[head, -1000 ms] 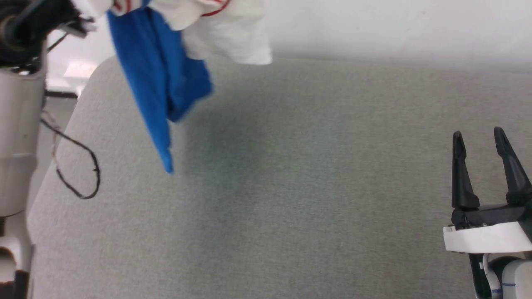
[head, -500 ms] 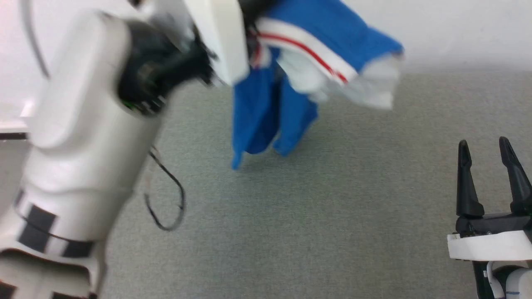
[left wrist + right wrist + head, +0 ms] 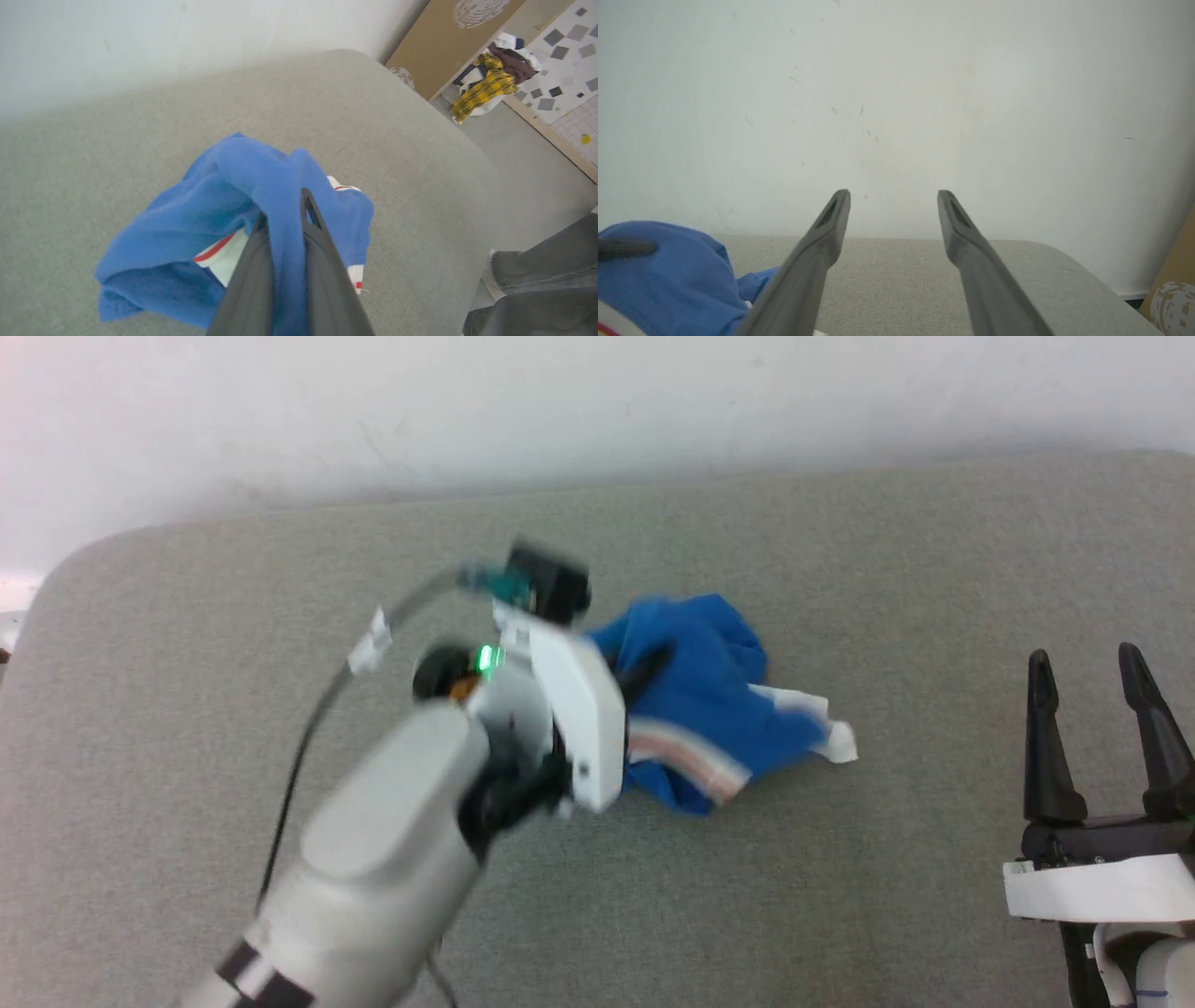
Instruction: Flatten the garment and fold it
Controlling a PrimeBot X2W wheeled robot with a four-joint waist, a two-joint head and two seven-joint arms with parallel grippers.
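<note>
We see our left pincer [image 3: 283, 219] clenched on the shirt [image 3: 709, 709], bunched around its fingers on the grey table [image 3: 840, 569]; our right pincer [image 3: 1088, 663] stands released, the shirt well to its left

Left hand [image 3: 284, 214] closed; right hand [image 3: 1083, 658] wide open.

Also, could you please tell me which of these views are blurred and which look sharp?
Head view: left gripper and left arm blurred, garment soft, right gripper crisp. Left wrist view: garment fairly sharp, near fingers soft. Right wrist view: sharp, wall evenly lit.
</note>
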